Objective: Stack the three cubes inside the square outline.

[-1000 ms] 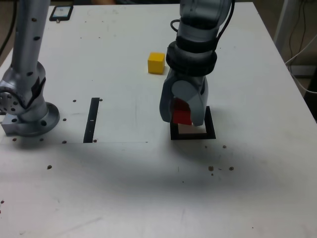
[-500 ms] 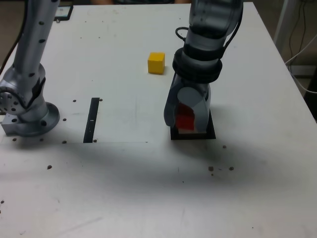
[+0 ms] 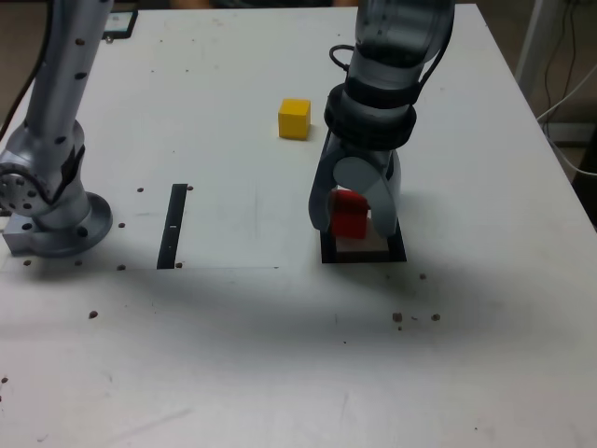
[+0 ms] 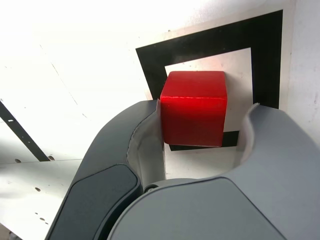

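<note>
The red cube [image 3: 350, 213] [image 4: 194, 107] rests inside the square outline [image 3: 364, 254] [image 4: 150, 65], on its white centre. My gripper [image 3: 353, 224] [image 4: 205, 110] hangs straight down over it with a finger on either side. In the wrist view one finger [image 4: 145, 130] touches the cube's side, while a clear gap separates the other finger [image 4: 260, 135] from it, so the jaws stand open. The yellow cube [image 3: 294, 119] sits on the table, farther back and to the exterior view's left of the gripper.
A thin black bar [image 3: 173, 226] is marked on the white table [image 3: 280, 355] to the exterior view's left of the outline. The arm's base [image 3: 51, 219] stands at the left edge. A dark flat device [image 3: 117, 21] lies at the back left corner.
The gripper shifted the red cube a little sideways at the outline, then its jaws spread apart and released their grip on it.
</note>
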`<state>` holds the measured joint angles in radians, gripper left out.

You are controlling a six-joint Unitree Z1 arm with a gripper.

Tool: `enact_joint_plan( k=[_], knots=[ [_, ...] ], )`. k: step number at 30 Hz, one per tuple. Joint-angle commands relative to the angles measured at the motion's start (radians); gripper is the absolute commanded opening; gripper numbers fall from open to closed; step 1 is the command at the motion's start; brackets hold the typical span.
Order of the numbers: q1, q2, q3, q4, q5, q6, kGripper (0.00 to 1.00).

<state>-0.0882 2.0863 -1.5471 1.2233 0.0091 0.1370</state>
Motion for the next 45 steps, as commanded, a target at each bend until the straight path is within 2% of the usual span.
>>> enact_joint_plan(
  k=[1, 8, 13, 18, 22, 27, 30, 37, 45],
  knots=[
    [0.002, 0.002, 0.002, -0.001, -0.004, 0.005, 0.81],
    [0.007, -0.017, 0.011, 0.001, -0.008, 0.010, 0.95],
    [0.051, -0.115, 0.038, 0.011, 0.008, 0.014, 0.99],
    [0.178, -0.225, 0.062, 0.034, 0.029, 0.082, 0.99],
    [0.318, -0.260, 0.065, 0.059, 0.064, 0.166, 0.99],
    [0.427, -0.257, 0.044, 0.062, 0.138, 0.230, 1.00],
    [0.486, -0.244, 0.043, 0.060, 0.162, 0.286, 1.00],
    [0.626, -0.196, 0.056, 0.058, 0.164, 0.418, 0.99],
    [0.647, -0.100, 0.071, 0.041, 0.170, 0.455, 0.99]
  ],
)
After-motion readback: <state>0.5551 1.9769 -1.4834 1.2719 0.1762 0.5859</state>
